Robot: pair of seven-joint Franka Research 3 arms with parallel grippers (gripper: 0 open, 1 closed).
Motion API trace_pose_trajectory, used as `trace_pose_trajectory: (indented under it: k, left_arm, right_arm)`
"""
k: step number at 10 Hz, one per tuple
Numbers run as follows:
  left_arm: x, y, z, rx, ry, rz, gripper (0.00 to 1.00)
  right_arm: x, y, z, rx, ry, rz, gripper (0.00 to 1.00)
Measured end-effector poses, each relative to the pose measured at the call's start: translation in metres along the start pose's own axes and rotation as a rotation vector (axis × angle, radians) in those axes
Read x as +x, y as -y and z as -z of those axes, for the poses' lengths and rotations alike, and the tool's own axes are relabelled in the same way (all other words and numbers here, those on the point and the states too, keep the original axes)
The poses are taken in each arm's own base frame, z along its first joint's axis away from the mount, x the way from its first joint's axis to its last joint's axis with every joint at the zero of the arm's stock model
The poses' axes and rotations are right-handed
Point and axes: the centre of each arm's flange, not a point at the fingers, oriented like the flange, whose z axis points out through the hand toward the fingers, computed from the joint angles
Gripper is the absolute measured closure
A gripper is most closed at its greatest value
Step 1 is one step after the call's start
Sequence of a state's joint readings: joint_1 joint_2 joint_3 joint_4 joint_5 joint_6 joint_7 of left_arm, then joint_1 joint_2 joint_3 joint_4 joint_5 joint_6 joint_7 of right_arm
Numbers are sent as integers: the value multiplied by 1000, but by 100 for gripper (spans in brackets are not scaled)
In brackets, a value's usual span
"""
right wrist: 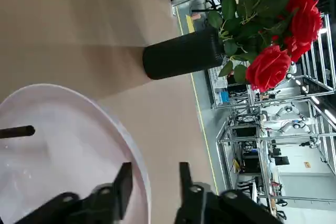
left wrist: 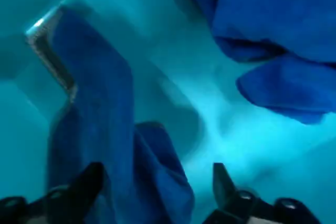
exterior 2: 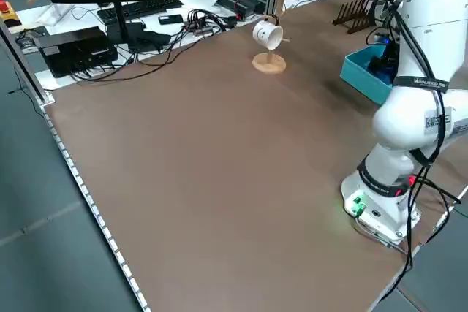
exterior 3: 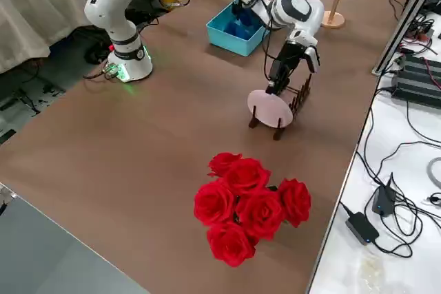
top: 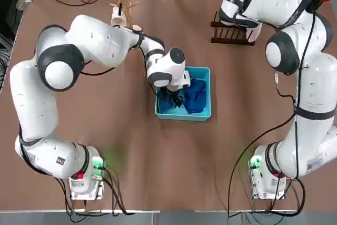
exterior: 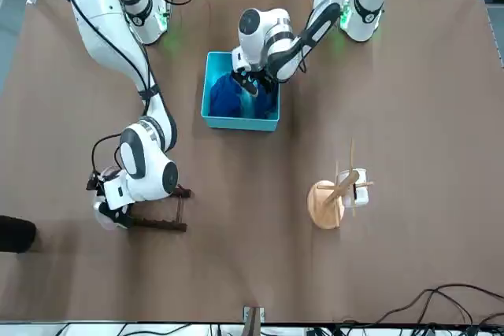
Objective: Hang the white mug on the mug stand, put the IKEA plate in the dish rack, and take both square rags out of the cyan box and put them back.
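**Left gripper down in the box among the rags, right gripper at the plate in the rack**

The left gripper (left wrist: pixel 157 187) is lowered into the cyan box (top: pixel 204 115), which sits near the middle of the table (top: pixel 131 146). Its fingers (left wrist: pixel 86 179) are spread apart, with a fold of blue rag (left wrist: pixel 94 124) lying between them; they are not closed on the cloth. A second blue rag (left wrist: pixel 262 35) is bunched up on the floor of the box a little apart from the first. From overhead, the blue cloth (top: pixel 196 96) fills most of the box beside the gripper.

The right gripper (right wrist: pixel 153 182) is at the dish rack (top: pixel 229 36), which stands near the far edge of the table on the robot's right. The plate (exterior 3: pixel 270 108) stands upright on edge at the end of the rack, leaning between its pegs. In the right wrist view the plate's rim (right wrist: pixel 137 161) runs between the two fingers (right wrist: pixel 124 184), which sit just to either side of it with a narrow gap; whether they press on the rim cannot be told.

The white mug (exterior 2: pixel 266 34) hangs on a peg of the mug stand (exterior: pixel 324 204), which stands near the far edge of the table on the robot's left side.

A bunch of red roses (exterior 3: pixel 248 211) in a dark vase (right wrist: pixel 184 55) stands at the right edge of the table, beyond the rack.
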State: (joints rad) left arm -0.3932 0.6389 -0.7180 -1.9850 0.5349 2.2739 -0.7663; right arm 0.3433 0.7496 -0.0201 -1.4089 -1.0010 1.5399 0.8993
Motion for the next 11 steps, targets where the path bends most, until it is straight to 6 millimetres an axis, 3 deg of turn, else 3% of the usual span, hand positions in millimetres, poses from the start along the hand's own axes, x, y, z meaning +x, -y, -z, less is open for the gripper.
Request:
trace_pose_trajectory:
  k: [1,3,6,8,9,10,11]
  left_arm:
    - [2,2,-6,13,3,4,14]
    - [10,11,0,32,8,23,48]
    - [29,25,44,28,-11,99,91]
    - [29,39,101,32,37,143,91]
    - [26,57,137,32,47,152,91]
    - [21,83,172,62,42,171,91]
    - [12,115,203,102,43,208,91]
  right_arm:
    - [0,0,-1,0,1,-1,31]
    - [1,0,-1,3,-1,-1,1]
    - [-5,7,17,67,22,-12,0]
    - [-8,5,38,169,81,-29,0]
    - [-4,-10,53,236,105,-12,0]
    - [1,-40,70,317,131,30,0]
    - [5,-83,85,400,165,77,0]
